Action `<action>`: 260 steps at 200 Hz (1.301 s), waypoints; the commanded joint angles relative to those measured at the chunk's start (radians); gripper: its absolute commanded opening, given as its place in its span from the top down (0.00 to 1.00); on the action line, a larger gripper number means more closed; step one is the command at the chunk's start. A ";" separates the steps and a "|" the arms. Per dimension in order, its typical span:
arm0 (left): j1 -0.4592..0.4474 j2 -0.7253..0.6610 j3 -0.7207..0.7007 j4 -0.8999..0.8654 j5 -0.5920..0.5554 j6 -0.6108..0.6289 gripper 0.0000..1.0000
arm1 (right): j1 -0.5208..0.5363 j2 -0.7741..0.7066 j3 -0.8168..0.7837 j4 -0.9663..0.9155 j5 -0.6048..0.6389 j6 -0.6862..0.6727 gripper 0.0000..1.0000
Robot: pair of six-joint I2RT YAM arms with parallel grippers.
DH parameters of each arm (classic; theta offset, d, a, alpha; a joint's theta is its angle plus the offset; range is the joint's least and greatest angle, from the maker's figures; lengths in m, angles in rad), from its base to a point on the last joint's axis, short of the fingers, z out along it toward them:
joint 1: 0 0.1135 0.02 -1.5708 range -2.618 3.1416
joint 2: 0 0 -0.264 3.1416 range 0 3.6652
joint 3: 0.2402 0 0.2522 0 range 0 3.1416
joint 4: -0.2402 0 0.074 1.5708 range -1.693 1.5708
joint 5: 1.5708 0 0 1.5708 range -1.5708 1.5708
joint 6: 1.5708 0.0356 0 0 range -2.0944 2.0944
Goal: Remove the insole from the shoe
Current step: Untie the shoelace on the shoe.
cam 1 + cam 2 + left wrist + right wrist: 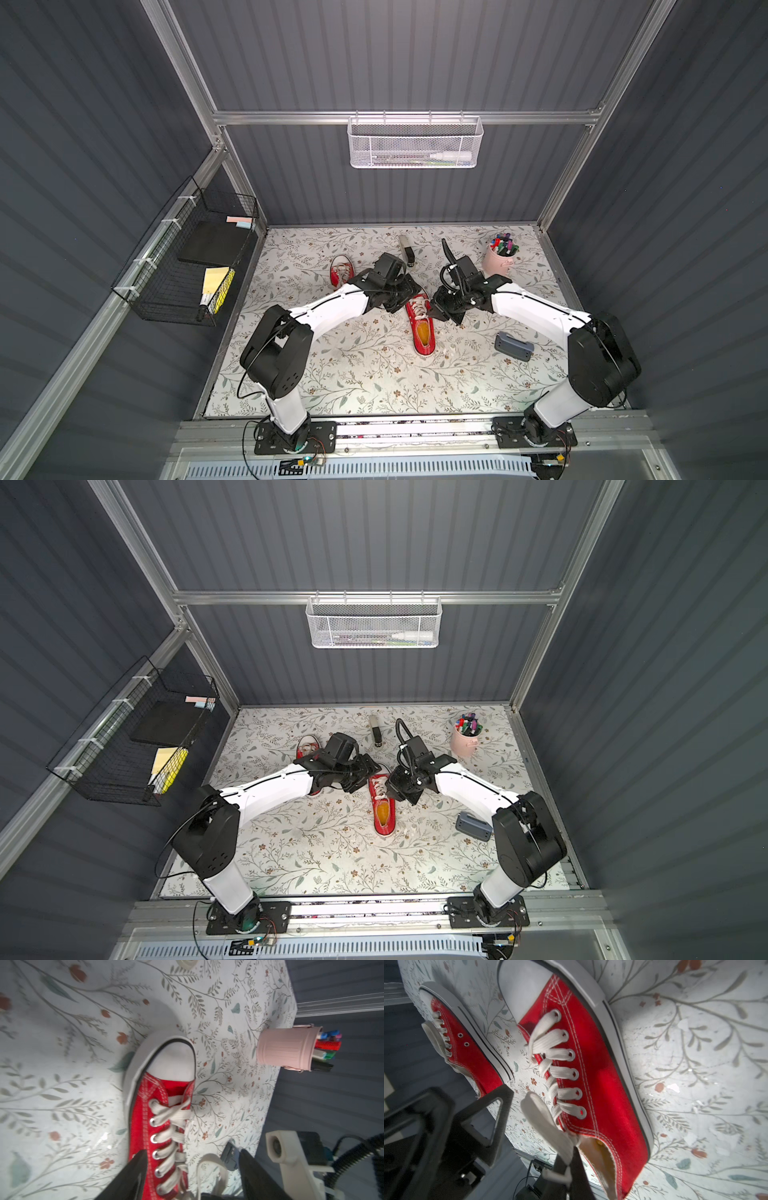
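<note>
Right hand (568, 1164) pinches the shoe's (602, 1076) lace, left hand (191, 1152) gapes (holding nothing): pulling may lift the whole shoe.

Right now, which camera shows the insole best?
Both top views: they look down into the shoe, so the yellow insole shows through the opening, small but unblocked. The right wrist view catches only a sliver of it beside the tongue. The left wrist view shows toe and laces, no insole.

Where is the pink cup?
In both top views the pink cup stands near the table's far right corner, just beyond the right arm, full of markers.
</note>
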 commanded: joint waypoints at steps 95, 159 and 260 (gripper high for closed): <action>0.005 0.177 0.030 -0.003 0.093 0.137 0.28 | -0.035 0.024 -0.028 -0.003 -0.039 -0.179 0.79; 0.005 0.190 0.011 0.024 0.107 0.123 0.49 | -0.089 -0.041 -0.093 0.118 -0.180 -0.235 0.53; 0.005 0.182 -0.026 0.069 0.116 0.081 0.62 | -0.234 -0.278 -0.173 -0.103 -0.216 -0.441 0.55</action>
